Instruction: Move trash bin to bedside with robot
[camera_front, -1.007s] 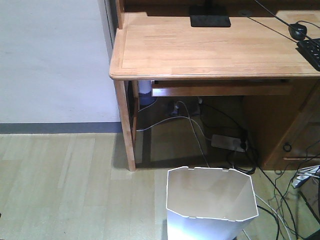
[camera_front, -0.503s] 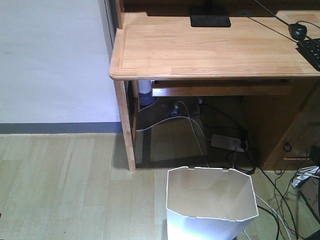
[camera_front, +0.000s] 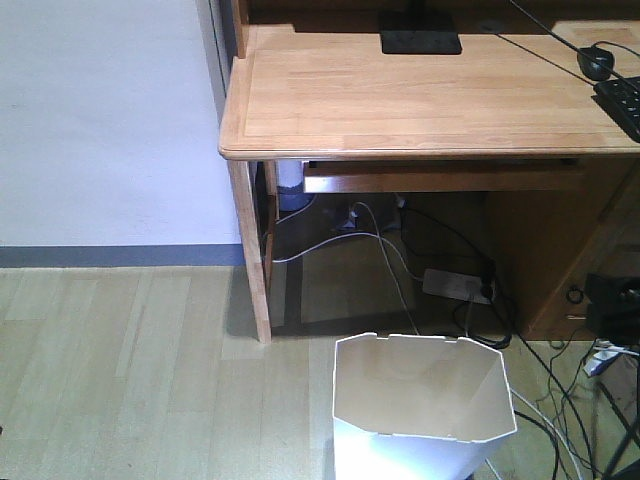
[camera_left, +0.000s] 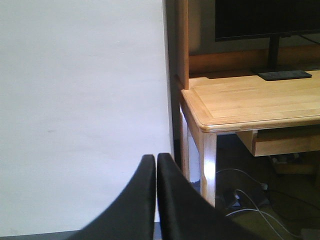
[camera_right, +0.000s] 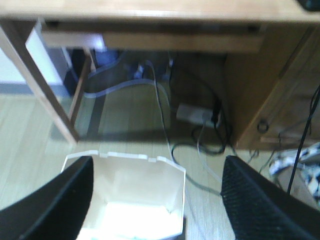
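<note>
The white trash bin (camera_front: 420, 405) stands upright and empty on the wood floor in front of the desk, at the bottom of the front view. In the right wrist view the bin (camera_right: 131, 200) lies below and ahead of my right gripper (camera_right: 157, 160), which is open, wide apart and above the bin without touching it. A black part of my right arm (camera_front: 612, 305) shows at the right edge of the front view. My left gripper (camera_left: 156, 159) is shut on nothing, held up facing the white wall beside the desk corner. The bedside is out of view.
A wooden desk (camera_front: 420, 95) carries a monitor base (camera_front: 420, 42), mouse (camera_front: 597, 62) and keyboard (camera_front: 622, 100). Its left leg (camera_front: 250, 250) stands behind and left of the bin. A power strip (camera_front: 455, 285) and several cables (camera_front: 560, 410) lie under the desk and right of the bin.
A black part of my right arm has come into the front view from the right edge, moving left. The bin has not moved.
</note>
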